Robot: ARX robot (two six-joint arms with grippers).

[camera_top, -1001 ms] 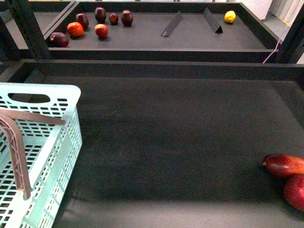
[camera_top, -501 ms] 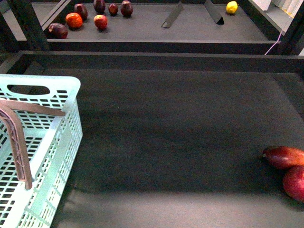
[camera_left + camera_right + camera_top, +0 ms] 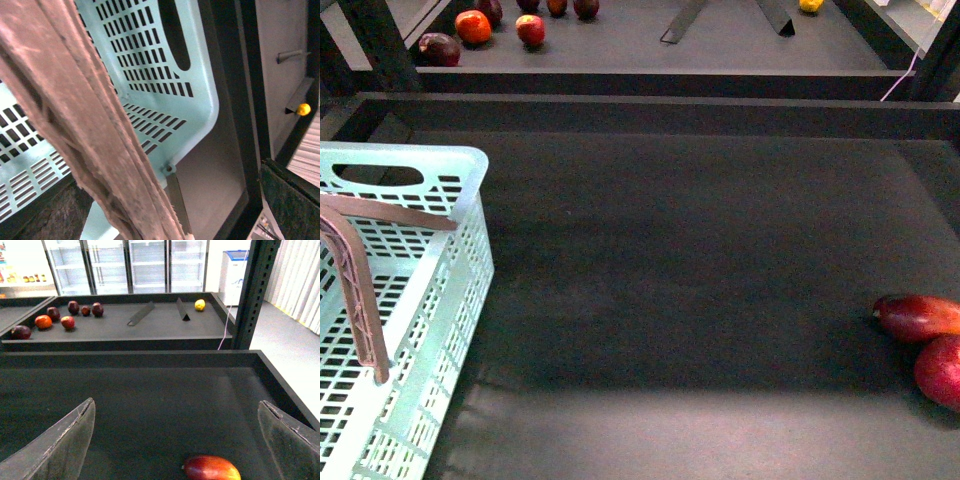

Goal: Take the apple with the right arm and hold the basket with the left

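Note:
The pale mint-blue basket [image 3: 440, 300] stands at the left of the dark tray, its taupe-brown handle [image 3: 355, 300] arching over it. In the left wrist view that handle [image 3: 85, 115] fills the frame and my left gripper [image 3: 155, 220] is open around it, with the slotted wall [image 3: 150, 65] behind. The apple [image 3: 942, 372] lies at the tray's far right, cut by the frame edge and touching a longer maroon oval fruit [image 3: 918, 317]. My right gripper [image 3: 175, 440] is open above the tray. A red fruit with a yellow-orange side [image 3: 211, 469] shows low between its fingers; which fruit it is I cannot tell.
A raised black lip [image 3: 640, 110] closes the tray's far side. Beyond it a second tray holds several small fruits [image 3: 473, 25], a yellow one [image 3: 810, 5] and two wedge dividers [image 3: 682, 20]. A dark post [image 3: 255, 290] stands at the right.
The whole front view has slid upward: the far tray and its fruits now sit at the top edge. Basket and right-hand fruits keep their places on the tray.

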